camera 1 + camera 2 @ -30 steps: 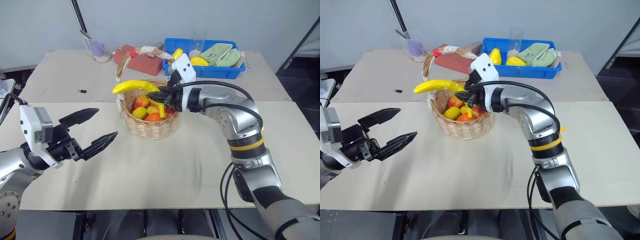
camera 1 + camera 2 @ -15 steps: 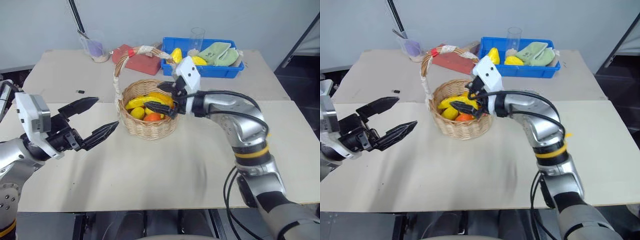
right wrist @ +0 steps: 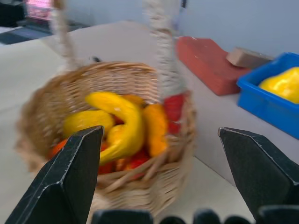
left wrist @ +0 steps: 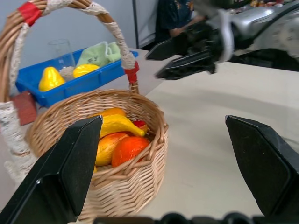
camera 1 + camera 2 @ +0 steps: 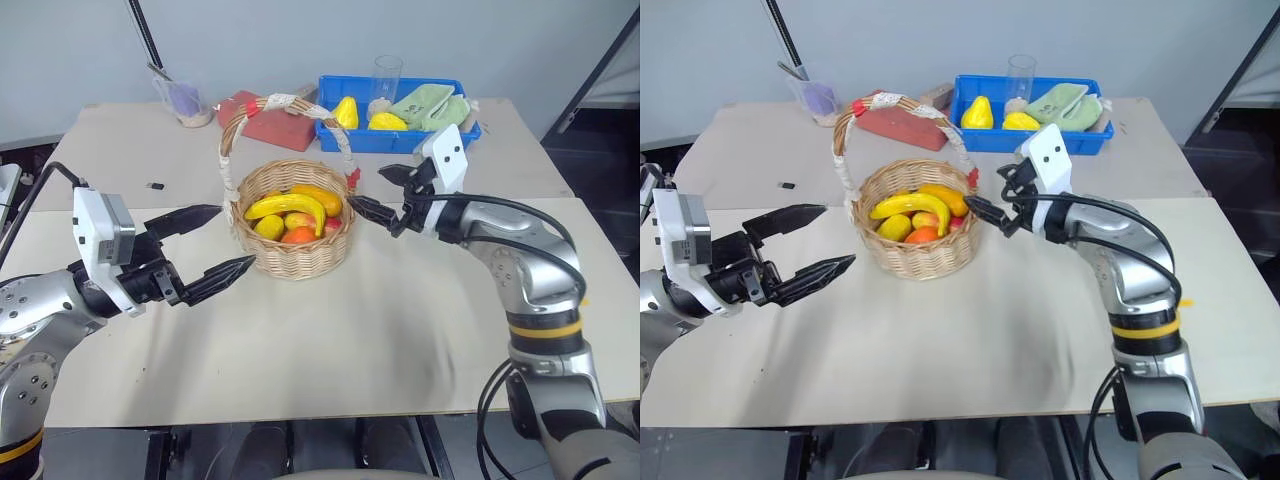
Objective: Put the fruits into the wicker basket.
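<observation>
The wicker basket [image 5: 292,262] stands mid-table, its tall handle wrapped in white cloth with red bands. Inside it the yellow banana [image 5: 290,206] lies across the top of several other fruits, among them the orange fruit [image 5: 298,236]. My right gripper [image 5: 370,190] hangs open and empty just right of the basket's rim, pointing at it. Left of the basket, my left gripper [image 5: 233,238] is open and empty, its fingertips close to the basket's wall. The left wrist view shows the basket [image 4: 117,186], the banana [image 4: 119,125] and the right gripper [image 4: 180,56] beyond it.
A blue bin [image 5: 400,141] with yellow fruits, green cloths and a clear glass stands behind the right gripper. A red block [image 5: 275,115] and a plastic cup [image 5: 185,100] sit at the back. A small black item [image 5: 155,185] lies at the left.
My right gripper opened and let go of the banana, which now lies in the basket. The gripper then drew back to the right of the basket. The left gripper has hardly moved.
</observation>
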